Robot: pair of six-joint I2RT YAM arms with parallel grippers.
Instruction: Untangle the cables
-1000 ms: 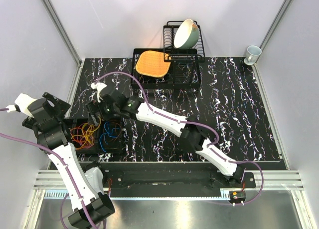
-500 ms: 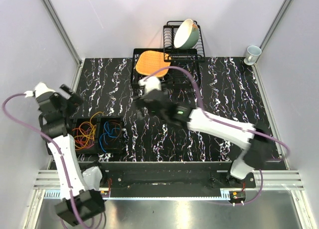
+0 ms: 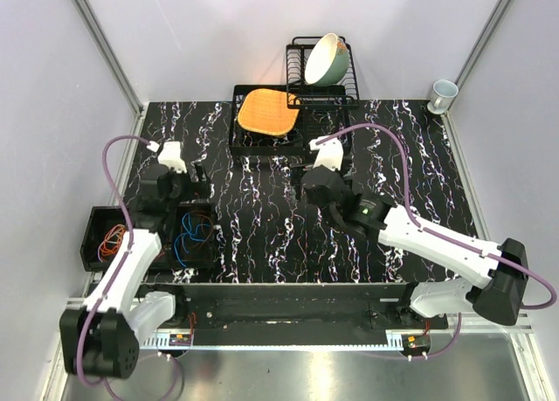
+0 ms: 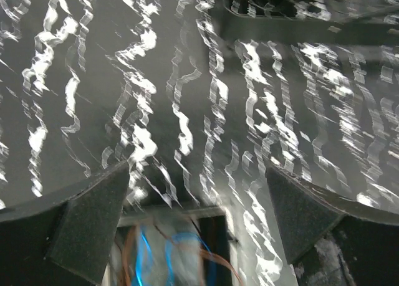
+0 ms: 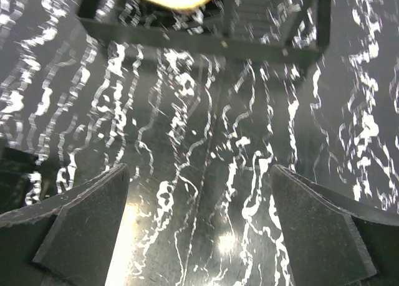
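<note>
The cables lie in three black bins at the front left. Orange-red and yellow loops [image 3: 112, 239] are in the left and middle bins. Blue loops [image 3: 194, 237] are in the right bin [image 3: 210, 216]. My left gripper [image 3: 188, 181] is open and empty, hovering just beyond the right bin's far edge. In the left wrist view, blurred blue and orange loops [image 4: 174, 255] show low between its fingers [image 4: 93, 220]. My right gripper [image 3: 307, 172] is open and empty above the bare table centre, and its wrist view [image 5: 199, 230] shows only marbled tabletop between the pads.
A black dish rack [image 3: 336, 130] at the back holds an orange mat [image 3: 265, 111] and a green bowl [image 3: 325, 58]; it also shows in the right wrist view [image 5: 206, 40]. A white mug [image 3: 443, 93] stands at the back right corner.
My left arm swung from the far left in over the bins. My right arm pulled back from the bins to the table centre. The left bin, hidden by my left arm before, is now in view.
</note>
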